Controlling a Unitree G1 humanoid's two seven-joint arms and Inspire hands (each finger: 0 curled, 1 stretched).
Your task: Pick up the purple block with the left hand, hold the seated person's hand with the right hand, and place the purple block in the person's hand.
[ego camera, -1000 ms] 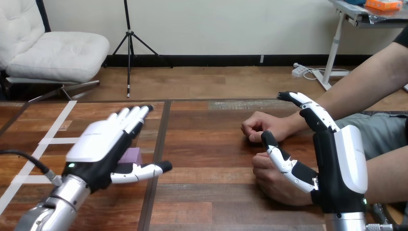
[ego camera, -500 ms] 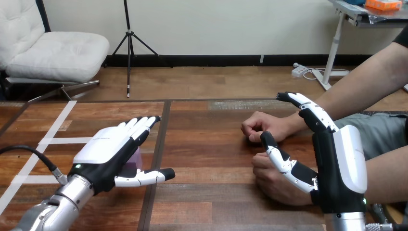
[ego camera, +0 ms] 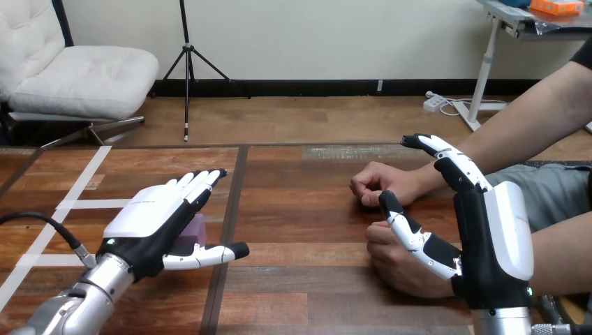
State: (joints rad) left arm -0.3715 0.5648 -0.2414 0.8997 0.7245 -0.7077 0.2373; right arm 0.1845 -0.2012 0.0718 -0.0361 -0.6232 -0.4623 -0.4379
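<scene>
- Table (ego camera: 300,209): brown wood planks that fill my view from left to right. White tape strips (ego camera: 84,204) run across its left part.
- My right hand (ego camera: 489,244) stands up at the near right, with its white back shell turned to me. It is released: the fingers are bent and point to the far left, and the thumb sticks out to the left. It grasps nothing.
- My left hand (ego camera: 150,223) comes in from the near left, spread out with the palm down. Its fingers are straight and point far and a bit right, and the thumb sticks out to the right. It grasps nothing too.
- The person's near hand (ego camera: 394,262) rests on the table as a loose fist, just left of my right hand. My right thumb lies across it in my view. I cannot tell if they touch.
- The person's far hand (ego camera: 377,183) is a fist on the table, a little farther away.
- The purple block (ego camera: 196,229) sits on the table under my left hand, between the fingers and the thumb. The palm hides most of it, and I cannot tell if the hand touches it.
</scene>
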